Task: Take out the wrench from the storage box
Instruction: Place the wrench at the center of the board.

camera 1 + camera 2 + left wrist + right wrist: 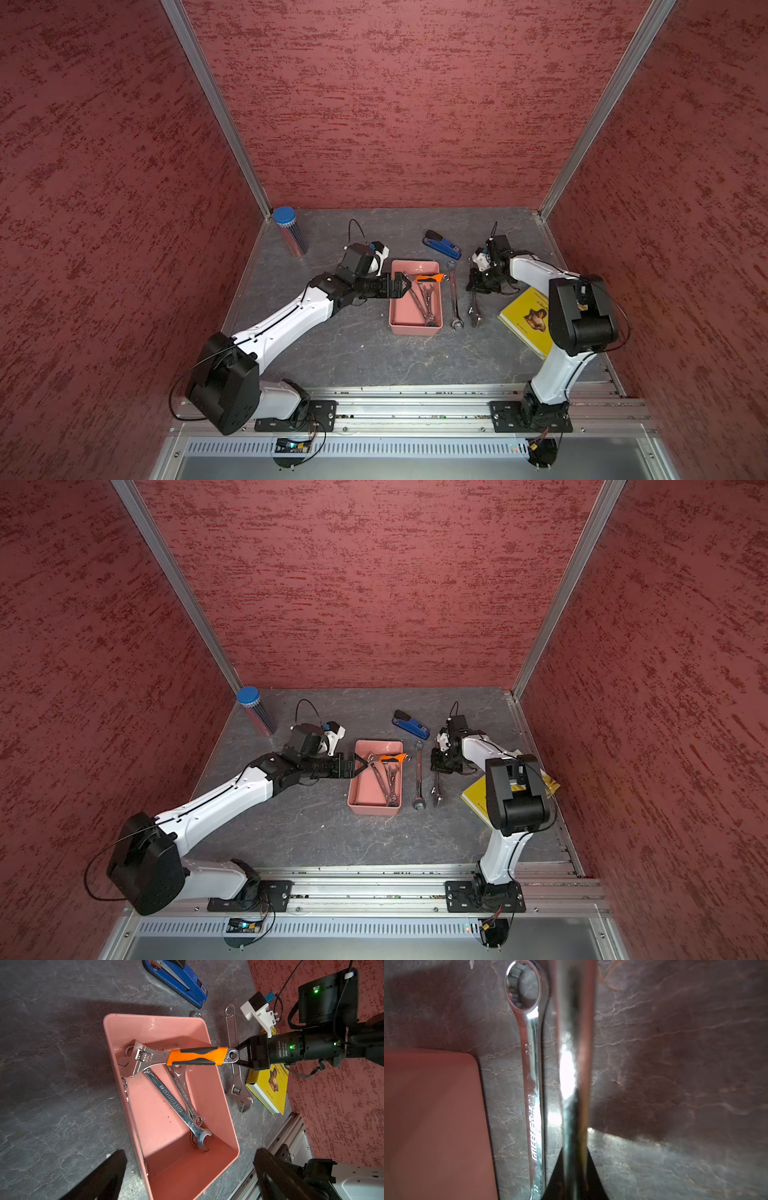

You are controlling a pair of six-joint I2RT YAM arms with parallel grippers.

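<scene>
Top views both show the left gripper point(405, 285) over the left wall of the storage box point(415, 330), jaws wide apart, holding nothing. The box sits mid-counter point(353, 353). Inside it, the orange-handled wrench point(430, 277) lies crosswise at the far end, head down in the box, handle propped on the right rim. The left wrist view shows combination wrenches point(172, 1097) crossed under it. Just right of the box a long combination wrench point(454, 299) lies flat on the counter. Beside that, the right gripper point(475, 291) is clamped together on the handle of a silver adjustable wrench point(475, 312); can't tell if the wrench touches the counter. Step, as I read it: the right arm is setting one down and the left arm is lined up for the next pick. The next move calls for lowering the left gripper onto the orange handle, closing across it, and lifting clear of the rim without dragging the wrenches underneath.
</scene>
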